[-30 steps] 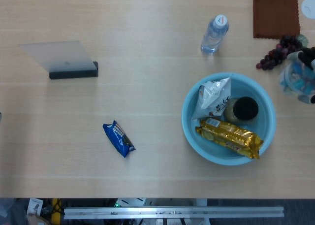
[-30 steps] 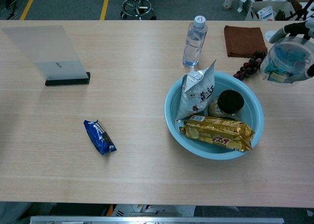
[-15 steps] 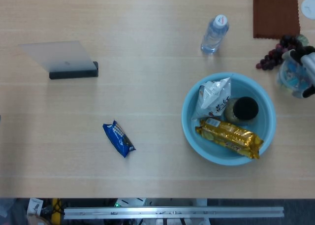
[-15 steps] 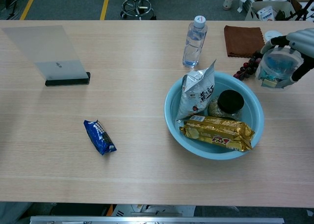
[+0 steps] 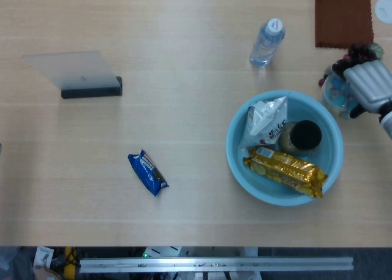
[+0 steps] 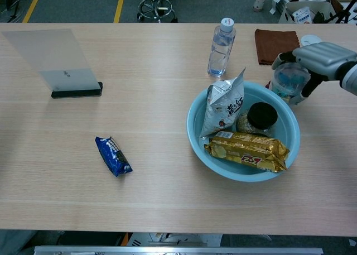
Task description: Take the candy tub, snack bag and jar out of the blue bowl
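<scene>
My right hand (image 5: 369,84) (image 6: 323,59) grips the clear candy tub (image 5: 335,93) (image 6: 289,81) from the right side, just outside the far right rim of the blue bowl (image 5: 229,146) (image 6: 191,136). I cannot tell whether the tub touches the table. Inside the bowl a silver-white snack bag (image 5: 264,124) (image 6: 223,104) leans upright at the left. A black-lidded jar (image 5: 304,135) (image 6: 261,115) stands in the middle, and a gold packet (image 5: 285,168) (image 6: 248,150) lies across the front. My left hand is out of both views.
A water bottle (image 5: 267,42) (image 6: 221,47) stands behind the bowl. A brown cloth (image 5: 343,18) (image 6: 277,45) and dark grapes (image 5: 357,51) lie at the back right, close to the hand. A blue snack packet (image 5: 147,173) (image 6: 114,155) and a sign stand (image 5: 79,75) (image 6: 58,62) are at the left.
My right hand has carried the candy tub leftward from the table's right edge and lower, ending beside the bowl's rim near the grapes. The bowl's contents have not moved.
</scene>
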{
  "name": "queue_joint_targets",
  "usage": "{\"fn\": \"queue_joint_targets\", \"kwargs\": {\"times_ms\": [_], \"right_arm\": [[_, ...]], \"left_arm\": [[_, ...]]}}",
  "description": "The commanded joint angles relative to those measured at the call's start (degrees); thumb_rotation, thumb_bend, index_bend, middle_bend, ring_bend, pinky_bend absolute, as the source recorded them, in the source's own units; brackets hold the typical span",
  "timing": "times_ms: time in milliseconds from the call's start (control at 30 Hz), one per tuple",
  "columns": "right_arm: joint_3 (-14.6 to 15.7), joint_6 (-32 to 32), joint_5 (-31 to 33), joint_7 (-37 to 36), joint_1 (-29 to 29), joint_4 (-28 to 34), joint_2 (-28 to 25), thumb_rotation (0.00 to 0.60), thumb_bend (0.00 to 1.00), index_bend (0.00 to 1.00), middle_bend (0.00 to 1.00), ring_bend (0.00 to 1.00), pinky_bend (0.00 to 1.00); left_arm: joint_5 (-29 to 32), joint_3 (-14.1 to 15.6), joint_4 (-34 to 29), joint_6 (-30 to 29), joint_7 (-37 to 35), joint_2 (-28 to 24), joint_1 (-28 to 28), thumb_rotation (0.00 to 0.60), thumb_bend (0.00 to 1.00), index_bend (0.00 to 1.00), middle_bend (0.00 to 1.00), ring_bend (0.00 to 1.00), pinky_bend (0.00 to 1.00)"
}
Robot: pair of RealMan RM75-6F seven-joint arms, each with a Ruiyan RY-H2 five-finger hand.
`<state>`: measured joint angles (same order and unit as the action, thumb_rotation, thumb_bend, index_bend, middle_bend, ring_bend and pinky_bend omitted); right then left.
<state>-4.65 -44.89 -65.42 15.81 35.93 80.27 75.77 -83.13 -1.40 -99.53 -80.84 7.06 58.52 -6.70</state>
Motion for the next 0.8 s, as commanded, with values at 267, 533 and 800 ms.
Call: {"fn": "queue_joint_targets", "kwargs": {"times_ms": [267, 533, 800], "right_arm": [[0.9, 1.97, 2.8, 1.58, 1.07, 4.07, -2.81, 0.6, 0.16, 0.0, 0.1, 0.09, 0.33], [1.66, 1.56, 2.52, 1.72, 1.13, 5.28, -4.14, 0.6, 0.16, 0.0, 0.06, 0.06, 0.29], [2.47, 2.12, 2.74, 1.58, 1.39, 3.96, -2.98, 0.6, 0.16, 0.0, 0.04, 0.03, 0.26]], "left_arm": [[-0.34, 0.04, 0.12, -0.23, -0.31, -0.05, 0.07, 0.6, 0.29, 0.23, 0.23, 0.18, 0.25], [-0.9, 0.11, 0.14, -0.47, -0.51, 0.09, 0.06, 0.6, 0.29, 0.23, 0.23, 0.18, 0.25], [-0.79, 0.12, 0.18, -0.69, -0.59, -0.13, 0.26, 0.6, 0.29, 0.23, 0.23, 0.18, 0.25]]}}
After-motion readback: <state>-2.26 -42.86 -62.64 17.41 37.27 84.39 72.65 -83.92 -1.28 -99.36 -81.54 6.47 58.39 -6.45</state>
